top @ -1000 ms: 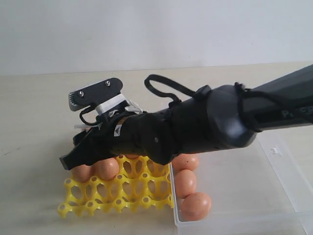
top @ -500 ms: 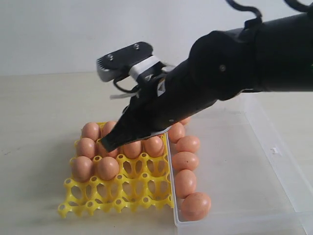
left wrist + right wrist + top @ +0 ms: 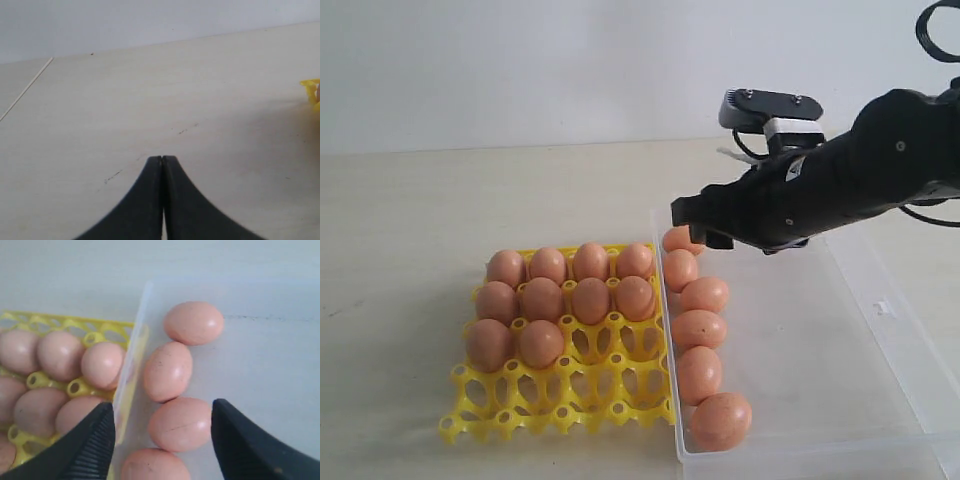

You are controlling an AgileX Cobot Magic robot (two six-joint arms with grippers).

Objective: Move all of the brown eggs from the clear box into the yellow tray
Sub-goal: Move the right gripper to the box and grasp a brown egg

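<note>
The yellow tray (image 3: 610, 385) holds several brown eggs (image 3: 542, 298) in its far rows and two in the third row. Several more brown eggs (image 3: 698, 328) lie in a line along the left wall of the clear box (image 3: 880, 300). My right gripper (image 3: 698, 222) hovers open over the far end of that line. In the right wrist view the gripper (image 3: 161, 406) straddles one egg (image 3: 180, 422) without touching it, beside the box wall (image 3: 132, 355) and the tray (image 3: 50, 322). My left gripper (image 3: 162, 159) is shut and empty over bare table; it does not show in the exterior view.
The tray's near rows of cups (image 3: 520, 410) stand empty. The right part of the box floor (image 3: 800, 360) is bare. A corner of the tray (image 3: 311, 90) shows at the edge of the left wrist view. A pale wall rises behind the table.
My right arm has lifted off the tray and swung right, ending above the far eggs in the box. The eggs in the tray have come into view.
</note>
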